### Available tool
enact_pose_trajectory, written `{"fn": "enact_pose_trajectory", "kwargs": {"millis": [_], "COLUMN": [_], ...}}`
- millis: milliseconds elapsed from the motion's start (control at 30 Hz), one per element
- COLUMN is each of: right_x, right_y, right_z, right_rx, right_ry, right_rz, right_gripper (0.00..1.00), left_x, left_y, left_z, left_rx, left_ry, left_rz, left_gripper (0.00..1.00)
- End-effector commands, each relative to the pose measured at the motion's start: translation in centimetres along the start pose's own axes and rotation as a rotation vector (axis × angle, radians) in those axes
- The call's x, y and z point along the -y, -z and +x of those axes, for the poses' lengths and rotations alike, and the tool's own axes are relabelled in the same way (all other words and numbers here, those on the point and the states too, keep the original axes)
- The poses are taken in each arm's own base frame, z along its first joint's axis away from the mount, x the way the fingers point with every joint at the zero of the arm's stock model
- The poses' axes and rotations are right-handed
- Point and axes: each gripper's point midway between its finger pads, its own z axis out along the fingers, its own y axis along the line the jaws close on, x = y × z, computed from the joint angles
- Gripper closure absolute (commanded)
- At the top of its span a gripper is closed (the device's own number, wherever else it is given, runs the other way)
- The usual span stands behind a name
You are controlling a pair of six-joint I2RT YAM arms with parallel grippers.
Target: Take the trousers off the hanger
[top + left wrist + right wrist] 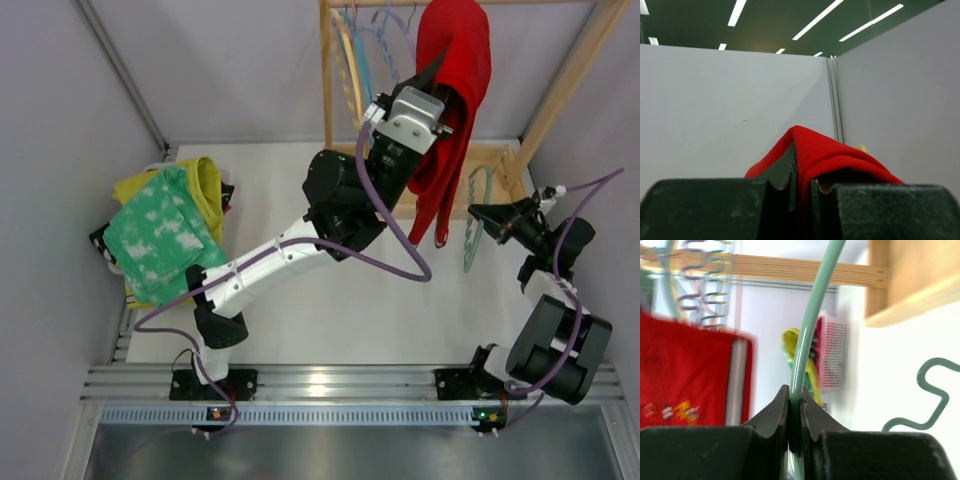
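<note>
**Item 1. Green trousers** (165, 235). Pale-mottled and folded, they lay at the left edge of the white surface (300, 310). They rested on top of item 2 and covered most of it.

**Item 2. Yellow trousers** (205, 180). Mustard in colour and folded, they lay under the green pair at the same left edge. Their far side showed beyond the green cloth.

**Item 3. Left hand** (435, 68). It was raised high over the far half of the surface, in front of the wooden rack (570, 80). Its wrist view showed the hand (802, 185) clamped tight on a ridge of red cloth.

**Item 4. Red trousers** (455, 60). These were pinched in the left hand and draped over it, with the long end hanging down toward the far right part of the surface. In the left wrist view the red cloth (825, 150) rose in a peak over the fingers.

**Item 5. Spare hangers** (355, 50). Several hung in a bunch on the rack's rail, left of the red trousers.

**Item 6. Right hand** (478, 213). It was held near the right edge and pinched shut on item 7. Its wrist view showed the hand (795, 405) with the rod between the fingers.

**Item 7. Hanger** (470, 245). Pale green, it hung from the right hand just beside the red trousers' lower end, with a gap between them. Its thin rod (807, 340) ran upward out of the fingers.
</note>
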Motion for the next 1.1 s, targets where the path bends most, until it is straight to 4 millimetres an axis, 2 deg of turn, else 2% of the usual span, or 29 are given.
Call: {"fn": "enact_pose_trajectory", "kwargs": {"millis": [0, 33, 67, 100, 133, 167, 200, 233, 267, 300, 333, 367, 433, 567, 600, 633, 700, 767, 800, 933, 967, 1067], "right_x": [2.2, 1.8, 1.6, 1.4, 0.9, 0.8, 0.7, 0.7, 0.9, 0.9, 1.0, 1.1, 1.1, 0.7, 0.6, 0.6, 0.7, 0.7, 0.6, 0.5, 0.4, 0.1], "right_y": [0.5, 0.6, 0.6, 0.6, 0.5, 0.5, 0.5, 0.5, 0.5, 0.5, 0.5, 0.5, 0.5, 0.5, 0.5, 0.5, 0.5, 0.6, 0.6, 0.6, 0.6, 0.5], "right_z": [-0.5, -0.4, -0.5, -0.5, -0.7, -0.7, -0.8, -1.0, -1.2, -1.3, -1.3, -1.4, -1.4, -1.6, -1.5, -1.5, -1.4, -1.4, -1.4, -1.6, -1.6, -1.7], "right_rx": [0.030, 0.031, 0.034, 0.033, 0.031, 0.030, 0.029, 0.031, 0.039, 0.043, 0.046, 0.048, 0.051, 0.057, 0.059, 0.058, 0.057, 0.057, 0.056, 0.057, 0.058, 0.058], "right_ry": [0.161, 0.158, 0.175, 0.181, 0.188, 0.186, 0.200, 0.188, 0.212, 0.208, 0.207, 0.203, 0.200, 0.204, 0.207, 0.207, 0.202, 0.206, 0.199, 0.213, 0.217, 0.229], "right_rz": [0.125, 0.145, 0.147, 0.145, 0.140, 0.140, 0.143, 0.159, 0.173, 0.179, 0.182, 0.184, 0.185, 0.184, 0.184, 0.185, 0.190, 0.192, 0.199, 0.208, 0.207, 0.204], "right_gripper": [1.00, 1.00, 1.00, 1.00, 1.00, 1.00, 1.00, 1.00, 1.00, 1.00, 1.00, 1.00, 1.00, 1.00, 1.00, 1.00, 1.00, 1.00, 1.00, 1.00, 1.00, 1.00], "left_x": [-7.7, -7.0, -7.8, -7.7, -6.4, -6.2, -7.2, -6.1, -5.3, -6.1, -4.7, -5.1, -3.9, -3.5, -2.9, -3.4, -3.3, -4.3, -4.4, -6.6, -7.8, -8.6], "left_y": [0.2, 0.2, 0.6, 0.8, 1.1, 1.4, 2.1, 2.8, 3.2, 3.9, 4.6, 5.2, 6.4, 9.3, 10.3, 10.8, 12.0, 12.6, 13.3, 15.1, 15.6, 17.2], "left_z": [-13.6, -12.4, -13.3, -13.1, -11.0, -11.0, -12.5, -11.0, -10.7, -12.2, -10.4, -11.3, -9.6, -7.0, -5.1, -5.3, -3.8, -3.8, -2.8, -1.7, -2.2, -1.9], "left_rx": [0.330, 0.292, 0.288, 0.271, 0.212, 0.199, 0.204, 0.162, 0.138, 0.147, 0.084, 0.081, 0.009, -0.109, -0.169, -0.179, -0.234, -0.248, -0.279, -0.358, -0.363, -0.388], "left_ry": [0.107, 0.108, 0.121, 0.132, 0.148, 0.162, 0.191, 0.237, 0.252, 0.283, 0.312, 0.332, 0.351, 0.359, 0.349, 0.351, 0.327, 0.306, 0.287, 0.246, 0.244, 0.224], "left_rz": [-0.151, -0.131, -0.132, -0.123, -0.082, -0.061, -0.055, -0.016, 0.033, 0.045, 0.087, 0.107, 0.151, 0.184, 0.193, 0.185, 0.188, 0.162, 0.154, 0.072, 0.034, 0.032], "left_gripper": [1.00, 1.00, 1.00, 1.00, 1.00, 1.00, 1.00, 1.00, 1.00, 1.00, 1.00, 1.00, 1.00, 1.00, 1.00, 1.00, 1.00, 1.00, 1.00, 1.00, 1.00, 1.00]}}
